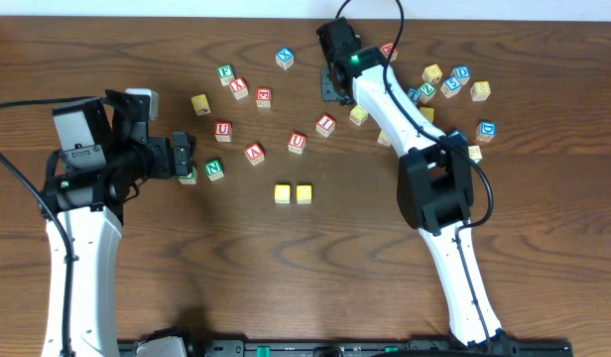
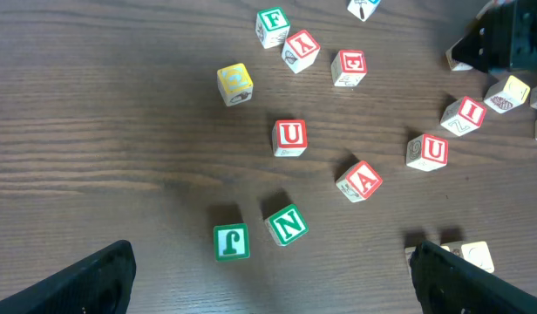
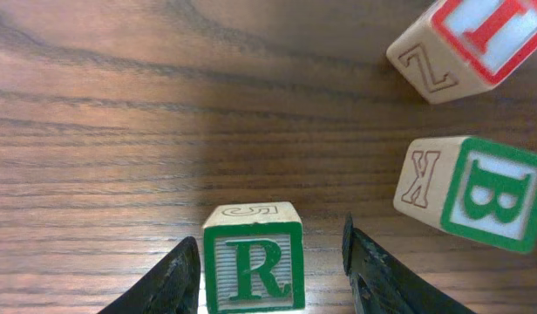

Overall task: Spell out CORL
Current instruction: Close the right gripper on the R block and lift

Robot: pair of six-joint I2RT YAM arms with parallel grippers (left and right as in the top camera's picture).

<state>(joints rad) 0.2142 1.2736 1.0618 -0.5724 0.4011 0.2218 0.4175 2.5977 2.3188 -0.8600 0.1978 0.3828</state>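
Note:
Two yellow-faced cubes sit side by side in the middle of the table. The pale cube with the green R rests on the wood between the fingers of my right gripper, which is open around it: the left finger is close against it and a gap shows on the right. In the overhead view my right gripper hides that cube at the far middle. My left gripper is wide open and empty at the left. I cannot read which blue-lettered cube bears the L.
Green J and N cubes lie just ahead of the left fingers. Red-lettered cubes U, A and others are scattered beyond. A green B cube and a red-lettered cube lie right of the R. More cubes cluster far right.

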